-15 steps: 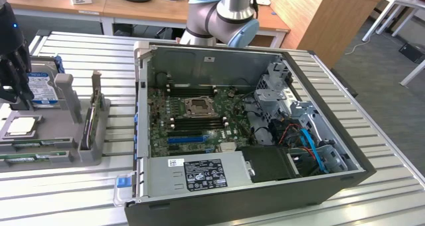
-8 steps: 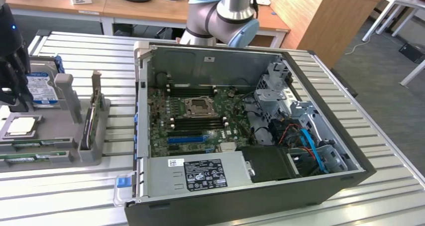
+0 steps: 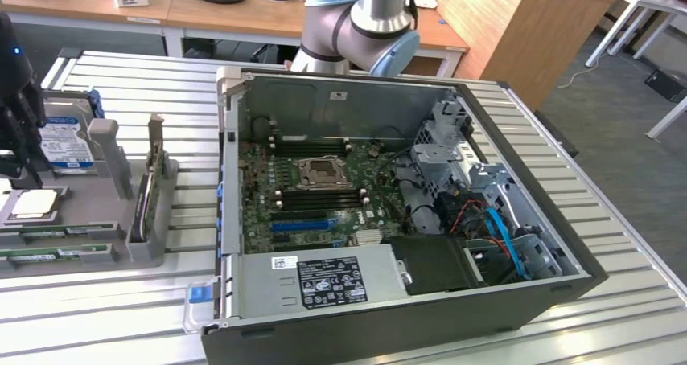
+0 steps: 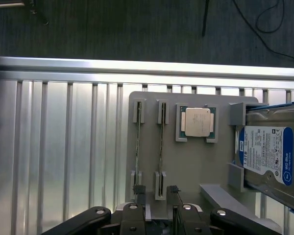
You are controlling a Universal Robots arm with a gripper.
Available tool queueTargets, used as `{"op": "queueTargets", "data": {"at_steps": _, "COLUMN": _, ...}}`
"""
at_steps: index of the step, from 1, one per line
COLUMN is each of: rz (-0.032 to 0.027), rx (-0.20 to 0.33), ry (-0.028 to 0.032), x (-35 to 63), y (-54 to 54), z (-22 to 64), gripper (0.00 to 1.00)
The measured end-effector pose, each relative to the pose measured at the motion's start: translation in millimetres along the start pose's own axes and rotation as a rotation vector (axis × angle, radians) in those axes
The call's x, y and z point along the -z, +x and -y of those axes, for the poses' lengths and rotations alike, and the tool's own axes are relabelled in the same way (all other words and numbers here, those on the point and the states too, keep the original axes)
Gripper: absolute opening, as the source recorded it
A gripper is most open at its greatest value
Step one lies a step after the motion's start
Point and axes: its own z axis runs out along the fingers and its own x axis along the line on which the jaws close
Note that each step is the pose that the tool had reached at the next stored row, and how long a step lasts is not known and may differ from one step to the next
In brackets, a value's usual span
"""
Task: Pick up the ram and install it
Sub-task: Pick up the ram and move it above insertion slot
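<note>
Two ram sticks stand on edge in the slots of a grey fixture (image 4: 186, 166). In the wrist view they are thin lines, one ram stick (image 4: 161, 147) between my fingertips and the other ram stick (image 4: 138, 142) beside it. My gripper (image 4: 157, 190) hovers above the fixture, open, with its fingers either side of the nearer stick's end and nothing held. In the exterior view the gripper (image 3: 13, 164) hangs at the far left over the fixture, where the green ram sticks (image 3: 54, 236) lie. The open computer case (image 3: 536, 293) shows the motherboard (image 3: 311, 180) with its black memory slots (image 3: 317, 150).
The fixture also holds a CPU (image 4: 197, 122) and a blue-labelled hard drive (image 4: 267, 156). A card (image 3: 150, 188) stands upright in it towards the case. The case's power supply (image 3: 322, 280) and drive cage (image 3: 451, 140) flank the motherboard. All of it rests on a ribbed metal table (image 3: 140, 84).
</note>
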Motion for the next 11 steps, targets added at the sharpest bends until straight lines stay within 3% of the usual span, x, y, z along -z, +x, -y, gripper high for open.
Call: {"op": "queueTargets", "data": {"at_steps": 11, "rz": 0.0002, "rx": 0.0, "ry": 0.0003, "x": -2.4, "y": 0.3, "z": 0.1, "gripper": 0.31}}
